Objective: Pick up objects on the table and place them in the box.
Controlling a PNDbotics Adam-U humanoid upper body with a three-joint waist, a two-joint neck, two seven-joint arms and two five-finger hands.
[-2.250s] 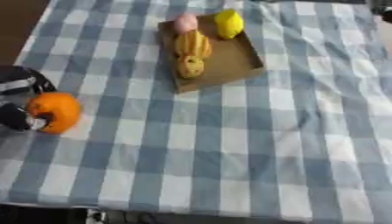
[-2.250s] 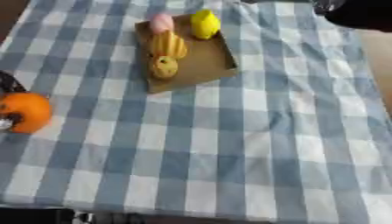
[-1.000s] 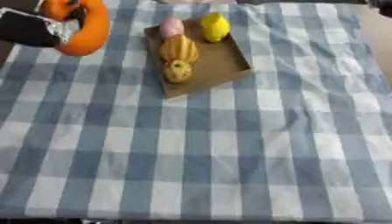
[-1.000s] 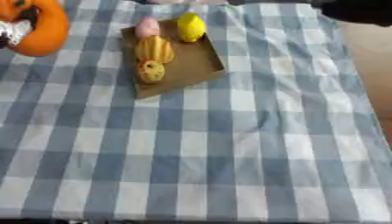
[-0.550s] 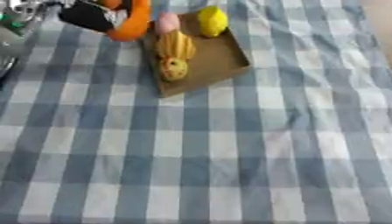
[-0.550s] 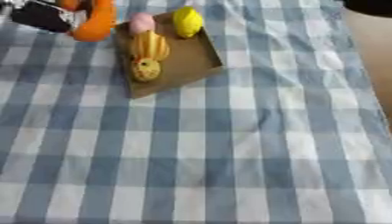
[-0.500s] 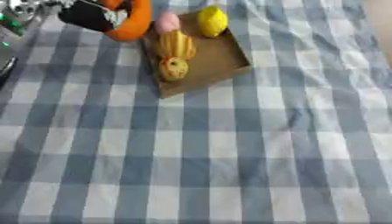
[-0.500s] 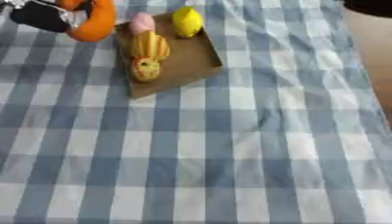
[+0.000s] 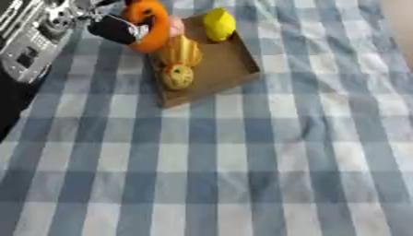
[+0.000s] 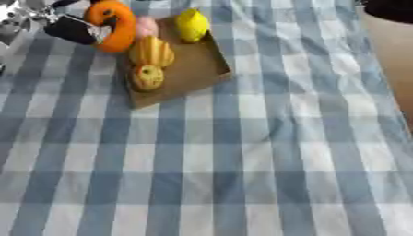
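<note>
My left hand [image 9: 118,29] is shut on an orange round fruit [image 9: 151,22], held at the far left corner of the brown box [image 9: 228,68], partly over its rim. Its silver and black arm [image 9: 34,38] comes in from the upper left. In the box lie a yellow lemon [image 9: 219,24], a pink thing [image 9: 174,26] half hidden behind the orange fruit, a ribbed orange-yellow piece [image 9: 181,50] and a small round yellow-orange piece [image 9: 177,76]. A dark shape [image 10: 389,8] in the top right corner may be my right hand; too little of it shows.
A blue and white checked cloth [image 9: 242,166] covers the table. Its right edge shows against a tan floor [image 10: 395,55]. The box lies askew at the upper left of the cloth.
My left hand has carried the orange fruit from the table's left side up and rightward to the box's left corner. The whole picture has also shifted with the camera.
</note>
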